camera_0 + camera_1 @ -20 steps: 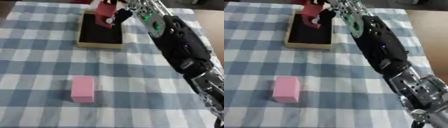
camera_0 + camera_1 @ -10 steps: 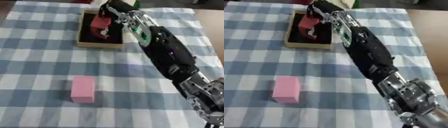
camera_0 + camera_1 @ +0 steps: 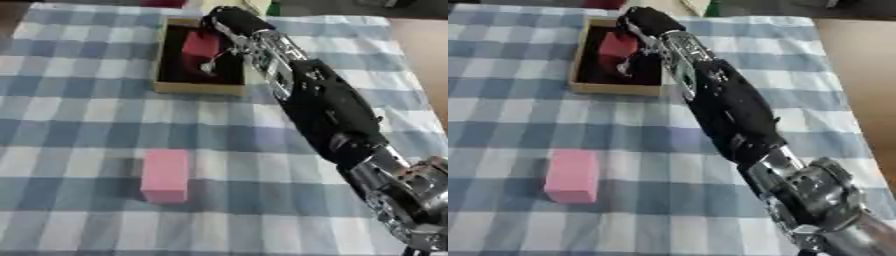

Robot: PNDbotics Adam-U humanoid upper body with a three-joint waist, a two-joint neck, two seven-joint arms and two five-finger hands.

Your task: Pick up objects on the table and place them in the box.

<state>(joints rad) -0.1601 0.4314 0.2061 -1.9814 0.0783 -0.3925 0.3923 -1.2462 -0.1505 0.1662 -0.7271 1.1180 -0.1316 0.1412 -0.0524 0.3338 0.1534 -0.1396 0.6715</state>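
A shallow wooden box [image 3: 198,89] with a dark inside stands at the far middle of the checked cloth. My right arm stretches from the lower right up to it, and my right hand [image 3: 229,21] hangs over the box's right half. A red block [image 3: 199,45] sits low inside the box with the hand's fingers [image 3: 213,61] curled along its right side. A pink block [image 3: 165,175] lies flat on the cloth at the near left, far from the hand. My left hand shows in neither view.
The blue and white checked cloth [image 3: 79,130] covers the table. Bare brown surface [image 3: 424,55] lies past its right edge. A dark red thing [image 3: 163,3] and a green thing [image 3: 273,8] show at the far edge behind the box.
My right hand has come down from above the box's far rim into the box with the red block. The pink block has stayed put.
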